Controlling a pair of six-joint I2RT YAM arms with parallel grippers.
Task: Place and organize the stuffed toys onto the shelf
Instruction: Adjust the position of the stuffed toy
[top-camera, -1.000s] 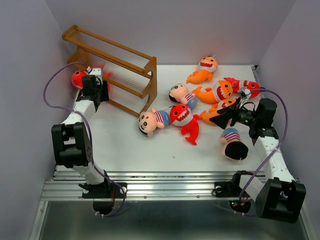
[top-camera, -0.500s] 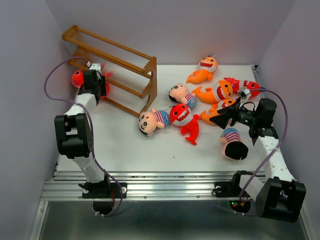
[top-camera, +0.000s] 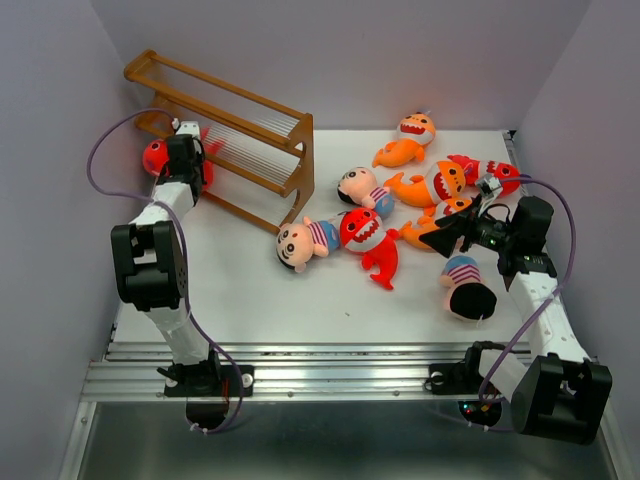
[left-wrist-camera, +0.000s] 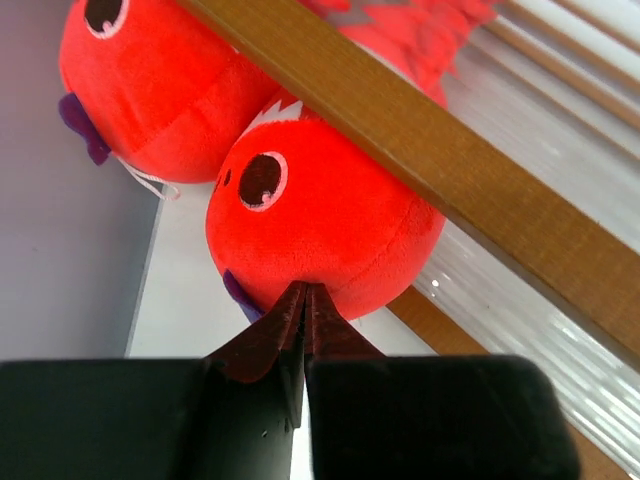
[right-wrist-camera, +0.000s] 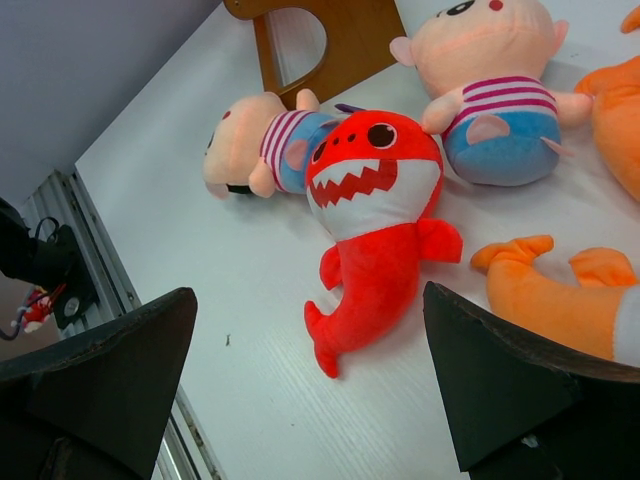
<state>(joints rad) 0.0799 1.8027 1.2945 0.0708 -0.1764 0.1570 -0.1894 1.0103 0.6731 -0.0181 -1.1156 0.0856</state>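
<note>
Stuffed toys (top-camera: 408, 138) lie scattered over the right of the counter (top-camera: 250, 290); two red sharks sit at the left end of the shelf (top-camera: 303, 165). From the left wrist, the left tool (left-wrist-camera: 304, 292) is pressed together, tips against one of those sharks. From the right wrist, the right tool (right-wrist-camera: 308, 295) stands spread above another red shark (right-wrist-camera: 375, 190).

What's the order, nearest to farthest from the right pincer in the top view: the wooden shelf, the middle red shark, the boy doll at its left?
From the right pincer:
1. Red shark, just left of it, mid-table.
2. Boy doll, beside the shark's far side.
3. Wooden shelf, back left.
</note>
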